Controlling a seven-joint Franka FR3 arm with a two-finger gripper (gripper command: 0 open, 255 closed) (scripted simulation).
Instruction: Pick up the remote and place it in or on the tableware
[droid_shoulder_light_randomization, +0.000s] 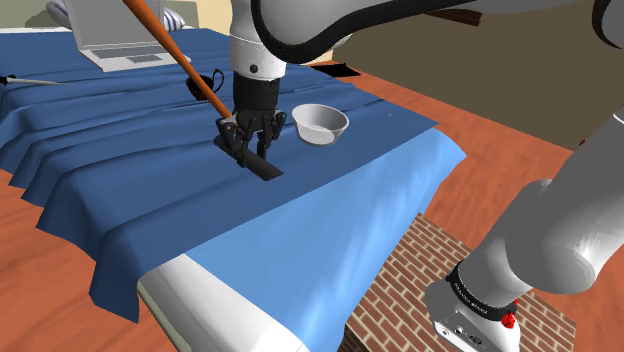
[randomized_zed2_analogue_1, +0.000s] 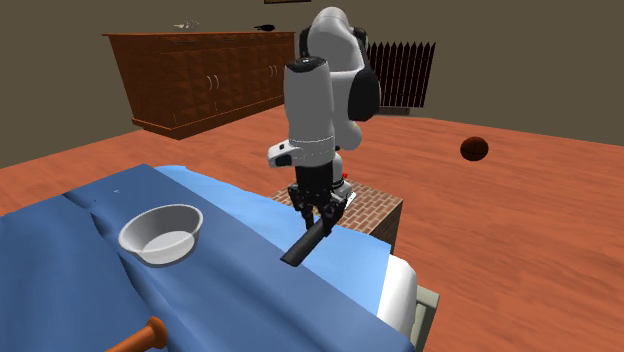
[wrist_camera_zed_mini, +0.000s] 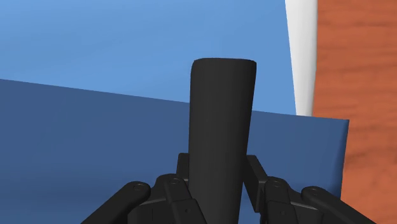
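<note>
My black gripper (droid_shoulder_light_randomization: 252, 140) is shut on a long black remote (droid_shoulder_light_randomization: 262, 163), clasping it near its middle. The remote (randomized_zed2_analogue_1: 306, 240) hangs tilted from the gripper (randomized_zed2_analogue_1: 318, 212), one end low over the blue blanket (randomized_zed2_analogue_1: 60, 260); I cannot tell whether that end touches the cloth. In the wrist view the remote (wrist_camera_zed_mini: 219, 127) runs straight out between the fingers (wrist_camera_zed_mini: 172, 191). A white bowl (droid_shoulder_light_randomization: 320, 122) stands upright and empty on the blanket, a short way to the shoulder view's right of the gripper. In the second exterior view the bowl (randomized_zed2_analogue_1: 160, 233) lies to the gripper's left.
An orange pole (droid_shoulder_light_randomization: 175, 55) slants over the bed just behind the gripper. A grey laptop (droid_shoulder_light_randomization: 115, 35) and a small black object (droid_shoulder_light_randomization: 205, 82) lie further back. The bed's edge (droid_shoulder_light_randomization: 330, 250) drops to a wooden floor. A wooden dresser (randomized_zed2_analogue_1: 200, 75) lines the wall.
</note>
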